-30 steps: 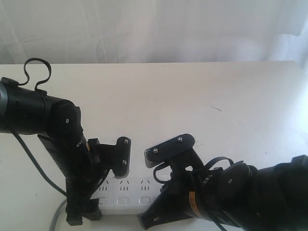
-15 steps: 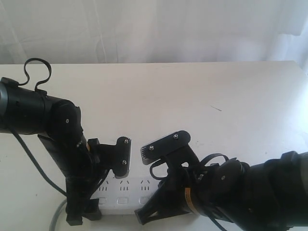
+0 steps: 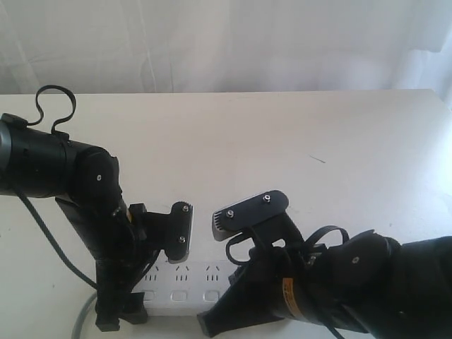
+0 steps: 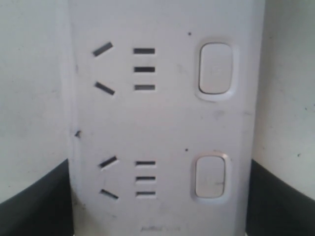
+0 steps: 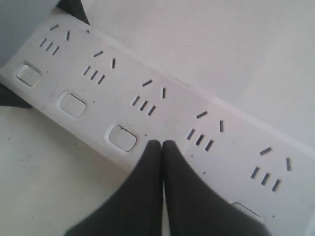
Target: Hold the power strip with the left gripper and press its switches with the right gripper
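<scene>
The white power strip (image 3: 185, 281) lies along the near table edge, its grey cord (image 3: 81, 319) at the left end. My left gripper (image 4: 157, 216) is shut on the strip (image 4: 162, 123), one black finger (image 4: 29, 206) against each long side, near two switches (image 4: 215, 70). My right gripper (image 5: 161, 145) is shut, with nothing in it. Its tips rest over the strip (image 5: 172, 105) just beside the third switch (image 5: 122, 137), and its fingers partly hide the fourth. In the exterior view the right arm (image 3: 332, 296) with its orange band covers the strip's right half.
The left arm (image 3: 78, 191) with its looping cable stands over the strip's left end. Pale tabletop (image 3: 282, 134) stretches behind both arms to a white curtain. A small dark mark (image 3: 317, 159) lies at the right.
The right arm shifted slightly left, then back right and a little higher over the strip. The left arm and the strip stayed still.
</scene>
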`<move>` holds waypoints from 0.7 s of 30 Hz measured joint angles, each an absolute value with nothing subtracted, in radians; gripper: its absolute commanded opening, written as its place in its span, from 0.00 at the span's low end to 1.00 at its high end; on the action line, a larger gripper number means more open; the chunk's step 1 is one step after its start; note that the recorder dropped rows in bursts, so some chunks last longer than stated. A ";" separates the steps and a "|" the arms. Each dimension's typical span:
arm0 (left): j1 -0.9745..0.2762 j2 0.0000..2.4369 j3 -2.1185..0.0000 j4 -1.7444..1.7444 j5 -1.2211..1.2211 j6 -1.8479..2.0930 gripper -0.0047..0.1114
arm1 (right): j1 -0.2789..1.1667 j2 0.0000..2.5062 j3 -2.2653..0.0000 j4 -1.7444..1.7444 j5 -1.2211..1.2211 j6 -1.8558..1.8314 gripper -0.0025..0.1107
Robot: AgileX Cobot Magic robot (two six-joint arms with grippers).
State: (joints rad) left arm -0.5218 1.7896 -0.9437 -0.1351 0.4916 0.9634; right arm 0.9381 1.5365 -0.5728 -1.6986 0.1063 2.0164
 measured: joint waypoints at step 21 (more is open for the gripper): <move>-0.522 1.790 -0.944 -0.135 0.492 0.963 0.04 | 0.938 1.536 -0.564 -1.699 0.148 2.018 0.02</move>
State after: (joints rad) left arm -0.5218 1.7896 -0.9437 -0.1351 0.4916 0.9634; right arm 0.9381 1.5365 -0.5641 -1.6986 0.1478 2.0183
